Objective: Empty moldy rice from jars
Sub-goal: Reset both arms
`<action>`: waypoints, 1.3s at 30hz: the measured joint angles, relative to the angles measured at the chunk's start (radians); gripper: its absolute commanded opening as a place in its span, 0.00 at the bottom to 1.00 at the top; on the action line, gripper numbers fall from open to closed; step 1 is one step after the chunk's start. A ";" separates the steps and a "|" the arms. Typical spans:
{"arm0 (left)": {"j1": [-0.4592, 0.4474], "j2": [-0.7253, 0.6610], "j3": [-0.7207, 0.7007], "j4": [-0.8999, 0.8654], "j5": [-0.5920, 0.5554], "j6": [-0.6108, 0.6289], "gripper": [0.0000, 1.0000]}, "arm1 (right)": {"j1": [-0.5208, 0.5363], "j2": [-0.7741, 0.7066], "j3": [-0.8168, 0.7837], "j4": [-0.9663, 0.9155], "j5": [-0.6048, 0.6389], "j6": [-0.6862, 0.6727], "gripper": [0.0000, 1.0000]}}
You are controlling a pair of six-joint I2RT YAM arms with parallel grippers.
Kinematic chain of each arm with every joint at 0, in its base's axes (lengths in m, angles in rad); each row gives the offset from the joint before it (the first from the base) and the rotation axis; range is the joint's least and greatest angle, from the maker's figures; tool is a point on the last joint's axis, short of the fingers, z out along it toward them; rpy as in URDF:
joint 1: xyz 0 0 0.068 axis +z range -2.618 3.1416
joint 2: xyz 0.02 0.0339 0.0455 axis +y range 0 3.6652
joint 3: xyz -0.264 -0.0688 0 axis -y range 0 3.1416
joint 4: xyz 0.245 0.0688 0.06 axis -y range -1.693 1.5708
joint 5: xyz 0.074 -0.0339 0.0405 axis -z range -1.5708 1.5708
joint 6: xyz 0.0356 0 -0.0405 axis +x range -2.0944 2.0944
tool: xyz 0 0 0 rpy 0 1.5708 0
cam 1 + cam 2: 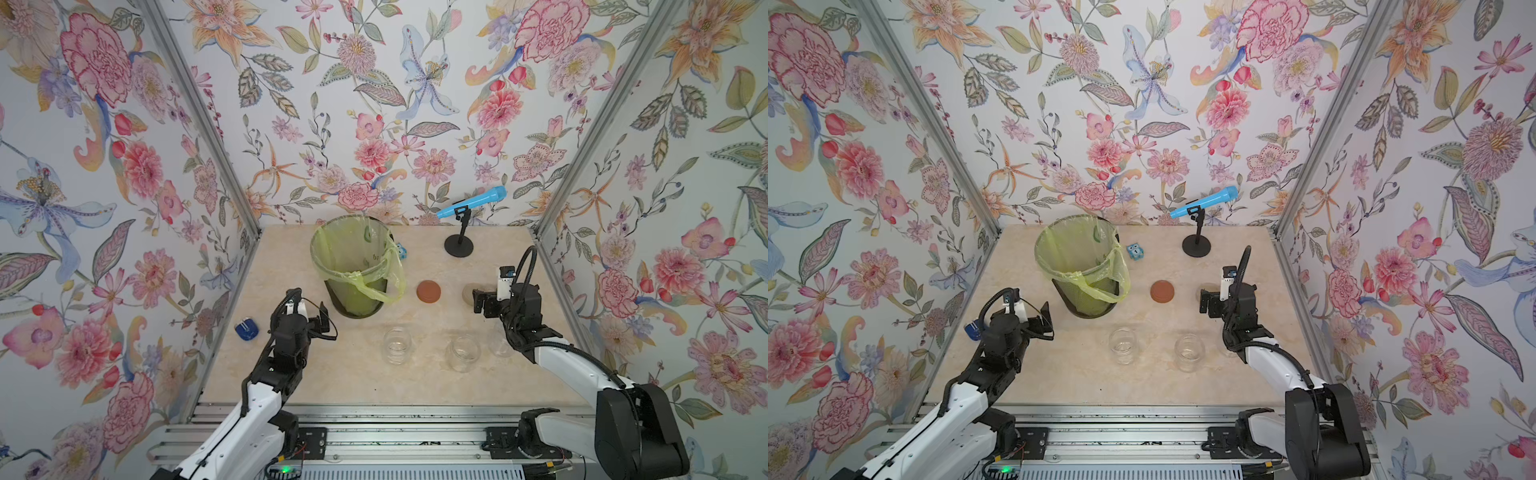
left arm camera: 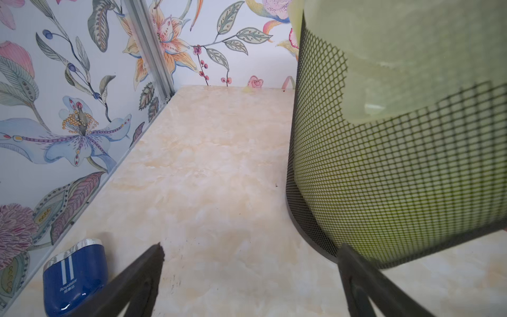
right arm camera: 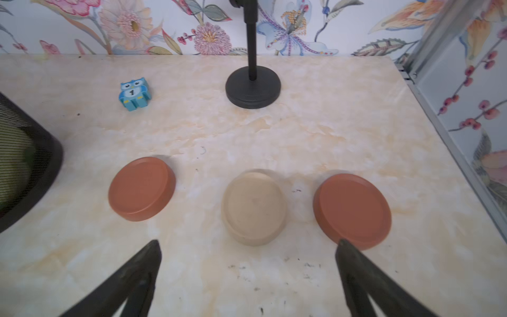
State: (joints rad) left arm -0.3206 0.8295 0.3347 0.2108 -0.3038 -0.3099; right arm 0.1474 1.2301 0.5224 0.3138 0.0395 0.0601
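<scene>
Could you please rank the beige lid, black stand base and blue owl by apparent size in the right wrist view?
Largest: beige lid.
Then: black stand base, though it stands farther from the camera, so true order is unsure.
Smallest: blue owl.

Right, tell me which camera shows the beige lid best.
The right wrist view: the beige lid lies whole and close on the table, between two reddish-brown lids. In both top views the right arm hides part of it. The left wrist view does not show it.
</scene>
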 measured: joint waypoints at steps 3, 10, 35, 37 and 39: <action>0.008 0.075 -0.023 0.095 -0.011 0.028 1.00 | -0.054 0.010 -0.053 0.063 0.024 0.000 1.00; 0.108 0.157 -0.052 0.287 0.017 0.046 1.00 | -0.094 0.048 -0.124 0.246 0.048 -0.018 1.00; 0.249 0.401 -0.114 0.719 0.141 0.230 1.00 | -0.101 0.052 -0.169 0.348 0.048 -0.042 1.00; 0.251 0.433 -0.119 0.764 0.145 0.237 1.00 | -0.097 0.039 -0.169 0.330 0.048 -0.042 1.00; 0.253 0.472 -0.121 0.811 0.148 0.243 1.00 | -0.097 0.015 -0.169 0.306 0.047 -0.042 1.00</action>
State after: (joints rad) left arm -0.0673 1.3010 0.2142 1.0222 -0.1562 -0.0669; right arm 0.0509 1.2449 0.3531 0.6197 0.0868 0.0181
